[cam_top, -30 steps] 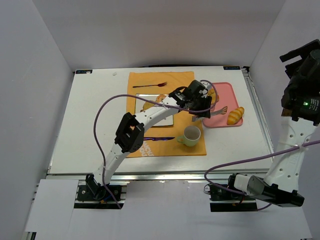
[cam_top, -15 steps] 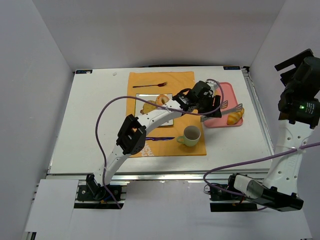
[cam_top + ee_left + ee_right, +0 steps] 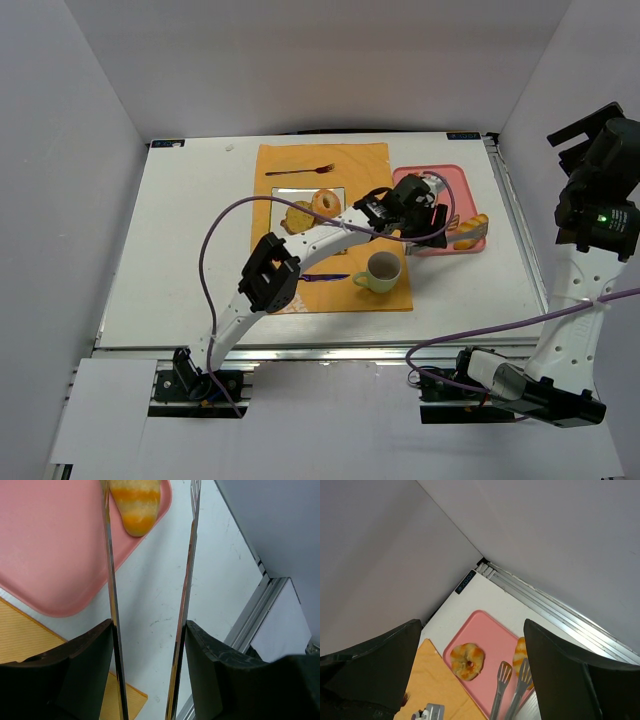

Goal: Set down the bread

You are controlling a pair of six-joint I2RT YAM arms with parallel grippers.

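Left gripper point(image 3: 148, 630) clamped on tongs point(image 3: 187, 575). Blades apart, bread roll point(image 3: 136, 502) between them at top of wrist view, on right edge of pink tray point(image 3: 50, 550). Right gripper point(image 3: 472, 625) high, fingers apart, empty.
Risks: right blade hangs outside tray rim, could catch lip on closing. Shallow bite on tapered end could squirt roll out.
Hidden: blade tips and rest of roll cut off. From above, my wrist covers part of tray.
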